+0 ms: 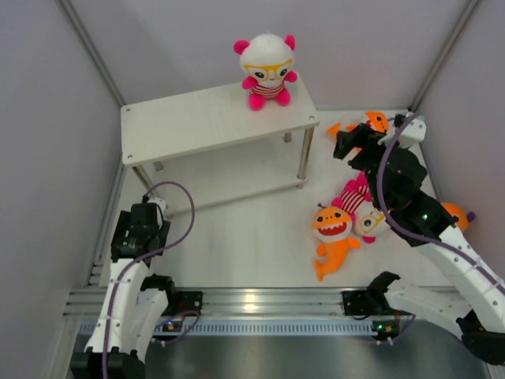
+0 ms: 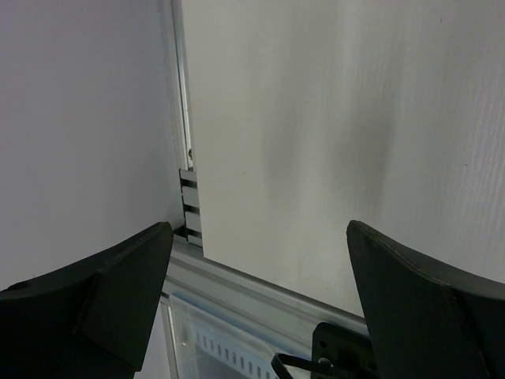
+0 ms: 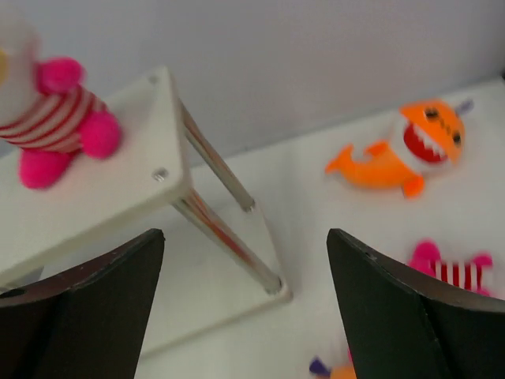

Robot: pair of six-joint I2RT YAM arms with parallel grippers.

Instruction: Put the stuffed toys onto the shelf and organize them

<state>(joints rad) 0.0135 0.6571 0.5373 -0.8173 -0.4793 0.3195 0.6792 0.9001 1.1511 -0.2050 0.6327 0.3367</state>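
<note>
Under the right arm's black links, a white-headed bear plush with pink limbs and a striped shirt [image 1: 357, 207] lies half covered on the white table [image 1: 252, 237]. By the table's right edge an orange plush [image 1: 455, 213] peeps from behind that arm, too hidden to make out. From above, the right gripper [image 1: 347, 144] blocks part of an orange shark plush with a red toothy mouth [image 3: 410, 148] near the far right corner. The right wrist view shows it whole, beyond the right one of the widely spread, empty fingers. A second orange shark [image 1: 333, 235] lies unobstructed just beside the bear. Another bear [image 1: 267, 71] sits upright at the far edge of the white two-tier shelf with silver legs [image 1: 197, 126], towards its right end. The left gripper [image 2: 260, 229], spread and empty, hangs by the table's near left corner, beside an aluminium rail [image 2: 237, 284].
</note>
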